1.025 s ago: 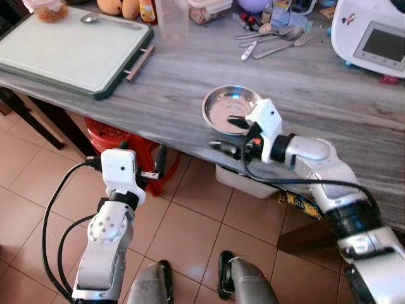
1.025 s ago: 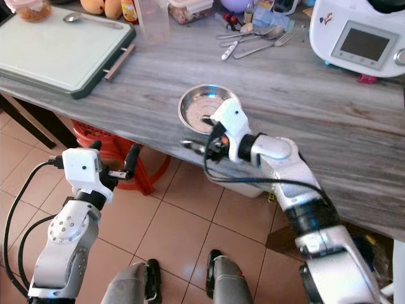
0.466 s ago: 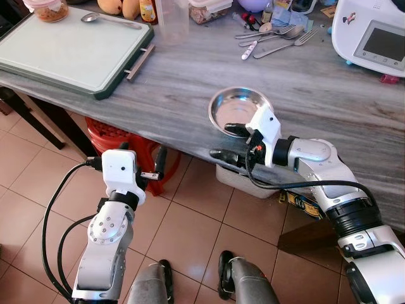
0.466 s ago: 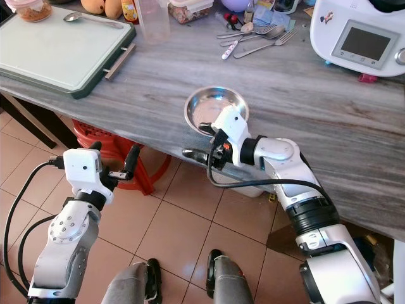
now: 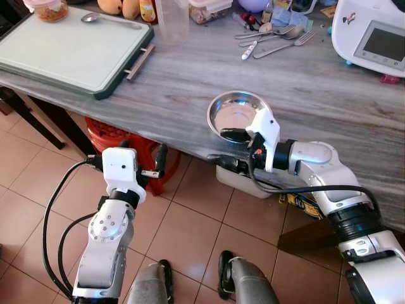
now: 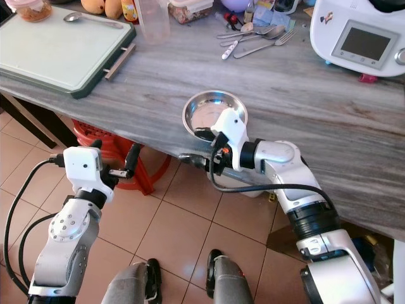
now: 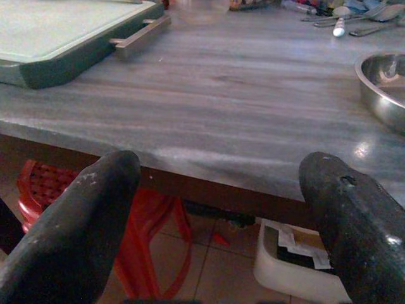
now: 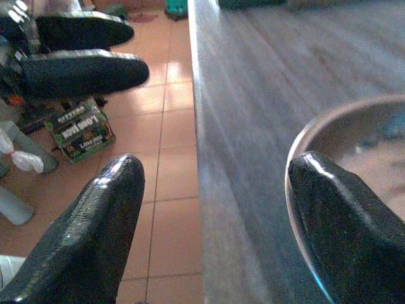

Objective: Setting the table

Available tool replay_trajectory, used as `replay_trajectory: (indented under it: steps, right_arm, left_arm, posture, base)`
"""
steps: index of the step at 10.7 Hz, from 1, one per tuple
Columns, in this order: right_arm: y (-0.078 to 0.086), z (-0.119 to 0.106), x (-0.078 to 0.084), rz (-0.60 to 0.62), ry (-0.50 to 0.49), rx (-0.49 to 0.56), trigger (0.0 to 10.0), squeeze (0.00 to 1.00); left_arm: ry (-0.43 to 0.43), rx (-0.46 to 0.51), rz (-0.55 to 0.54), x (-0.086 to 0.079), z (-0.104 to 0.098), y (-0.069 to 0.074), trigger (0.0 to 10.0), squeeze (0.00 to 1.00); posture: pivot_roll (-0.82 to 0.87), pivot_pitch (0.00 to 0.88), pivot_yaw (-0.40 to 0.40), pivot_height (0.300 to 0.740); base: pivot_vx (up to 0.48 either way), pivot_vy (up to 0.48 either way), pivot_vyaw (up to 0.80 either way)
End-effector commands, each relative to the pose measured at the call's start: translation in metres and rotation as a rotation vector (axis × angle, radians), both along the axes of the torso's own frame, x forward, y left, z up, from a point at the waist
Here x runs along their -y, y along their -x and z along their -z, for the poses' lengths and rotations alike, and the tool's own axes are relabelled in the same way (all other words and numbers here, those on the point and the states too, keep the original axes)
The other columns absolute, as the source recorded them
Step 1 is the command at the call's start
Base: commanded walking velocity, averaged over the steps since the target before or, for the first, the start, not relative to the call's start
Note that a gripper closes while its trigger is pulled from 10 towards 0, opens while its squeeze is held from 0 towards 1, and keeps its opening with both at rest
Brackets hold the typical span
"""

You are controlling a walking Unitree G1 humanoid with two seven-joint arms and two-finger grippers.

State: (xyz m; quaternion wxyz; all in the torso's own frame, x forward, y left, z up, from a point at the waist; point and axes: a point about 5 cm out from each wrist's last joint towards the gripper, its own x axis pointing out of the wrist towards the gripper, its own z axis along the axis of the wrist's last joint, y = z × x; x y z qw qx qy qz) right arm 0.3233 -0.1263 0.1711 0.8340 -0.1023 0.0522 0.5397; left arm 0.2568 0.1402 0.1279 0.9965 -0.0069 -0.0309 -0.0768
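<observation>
- While the robot stands on the tiled floor (image 5: 190, 221) before a long grey counter (image 5: 316, 95), a round steel bowl (image 5: 235, 114) sits close to the counter's near edge.
- The right gripper (image 5: 229, 147) is at that edge, just beside the bowl, with its fingers spread wide.
- One finger (image 5: 234, 133) lies over the bowl's near rim, while the other (image 5: 224, 161) is beyond the counter edge, off the front.
- In the right wrist view one fingertip (image 8: 345, 221) overlaps the bowl (image 8: 354, 145) and the other is over the floor, with the counter edge between them.
- The left gripper (image 5: 140, 166) is held low in front of the counter, over the floor and well apart from the bowl, its fingers wide open and holding nothing.
- The left wrist view looks between those fingers (image 7: 76, 221) at the counter front, with the bowl's rim at one side.
- A large pale cutting board (image 5: 69, 50) with a dark rim lies on the left part of the counter; a spoon (image 5: 95, 18) rests near its far edge.
- A fork and spoons (image 5: 278, 35) lie in a loose group at the back of the counter, well apart from the bowl.
- A white appliance (image 5: 373, 35) with a screen stands at the far right.
- A red stool (image 5: 120, 142) stands under the counter, and a white tub (image 5: 243, 180) sits on the floor below the bowl.
</observation>
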Motion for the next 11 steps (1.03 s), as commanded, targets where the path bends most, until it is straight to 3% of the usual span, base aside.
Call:
replay_trajectory:
  steps: [1,4,7,8,9,11]
  right_arm:
    - [0.003,-0.001,0.0,-0.016,-0.002,0.006,10.0,0.0]
    - [-0.005,-0.02,0.001,0.123,-0.05,0.168,10.0,0.0]
    - [0.004,-0.034,0.008,0.505,-0.233,0.33,10.0,0.0]
    - [0.018,-0.027,0.012,0.653,-0.288,0.361,10.0,1.0]
    - [0.024,-0.023,0.014,0.698,-0.299,0.37,10.0,1.0]
    - [0.042,-0.017,0.032,0.926,-0.232,0.475,10.0,1.0]
  left_arm:
    - [0.0,-0.02,-0.003,-0.001,0.004,0.001,10.0,0.0]
    - [0.003,-0.003,-0.011,-0.001,0.001,-0.001,10.0,0.0]
    - [0.012,-0.005,-0.072,-0.003,0.0,0.0,10.0,0.0]
    - [0.007,-0.006,-0.085,-0.004,0.0,-0.001,10.0,0.0]
    - [0.008,-0.006,-0.088,-0.005,0.0,-0.002,10.0,0.0]
    - [0.019,-0.002,-0.108,-0.008,-0.002,-0.003,10.0,0.0]
  posture:
    - [0.01,0.231,0.027,0.74]
    - [0.01,0.235,0.023,0.74]
    - [0.0,0.222,0.011,0.74]
    - [0.0,0.218,0.01,0.74]
    - [-0.01,0.215,0.009,0.74]
    - [-0.02,0.212,0.004,0.74]
  base:
    - [0.0,0.0,0.0]
    - [0.0,0.0,0.0]
    - [0.0,0.0,0.0]
    - [0.0,0.0,0.0]
    - [0.0,0.0,0.0]
    - [0.0,0.0,0.0]
